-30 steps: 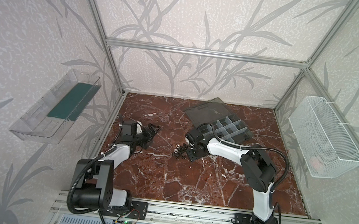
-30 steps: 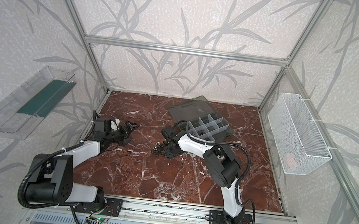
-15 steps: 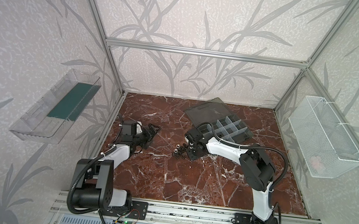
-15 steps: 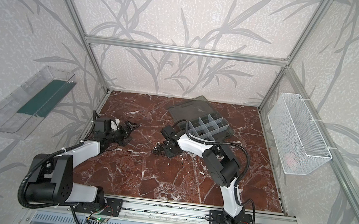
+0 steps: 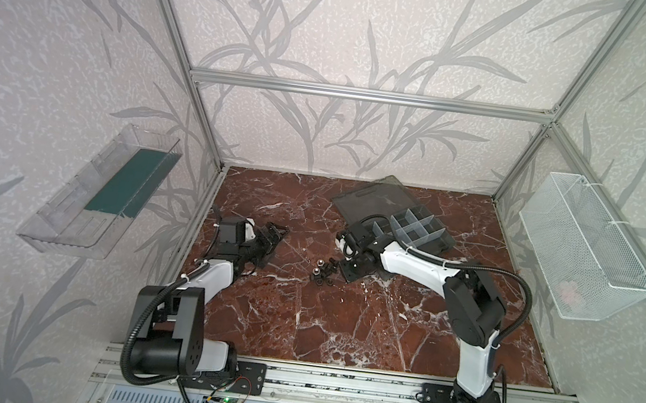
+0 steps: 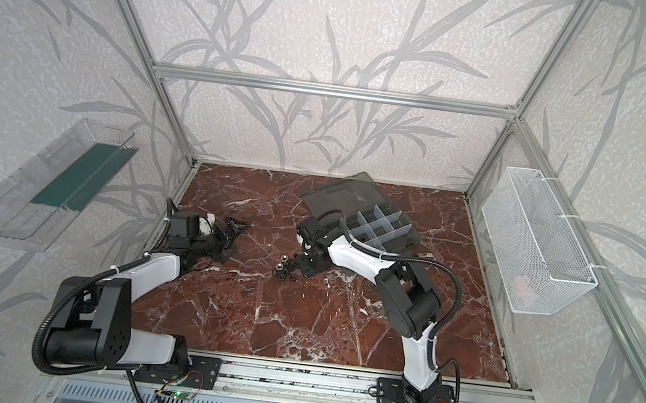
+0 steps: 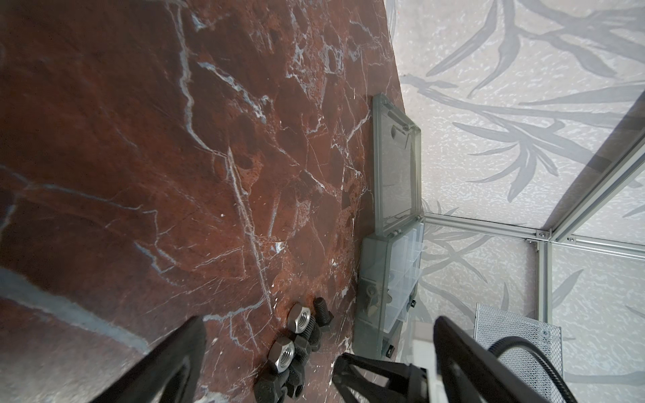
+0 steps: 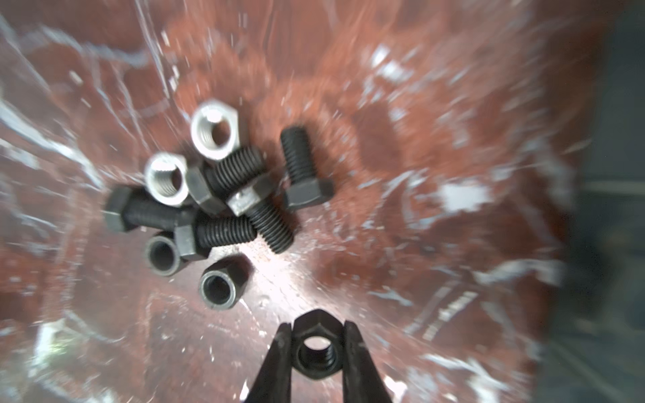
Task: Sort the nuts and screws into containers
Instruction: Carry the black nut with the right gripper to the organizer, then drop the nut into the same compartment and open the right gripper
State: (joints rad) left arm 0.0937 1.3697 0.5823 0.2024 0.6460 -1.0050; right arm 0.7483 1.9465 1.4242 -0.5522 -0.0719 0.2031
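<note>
Right hand (image 8: 316, 335) pinches 1 black nut (image 8: 316, 354) at its fingertips, with the pile (image 8: 223, 195) just ahead. Left hand (image 5: 271, 242) is spread wide and empty. Risk: this shallow tip grip may drop the nut before the box (image 5: 420, 229).

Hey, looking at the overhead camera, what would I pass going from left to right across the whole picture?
Clear wall tray, left gripper, pile of screws and nuts, containers, white wire basket. Skipped: the right gripper, pinching a black nut, since it overlaps the pile.
</note>
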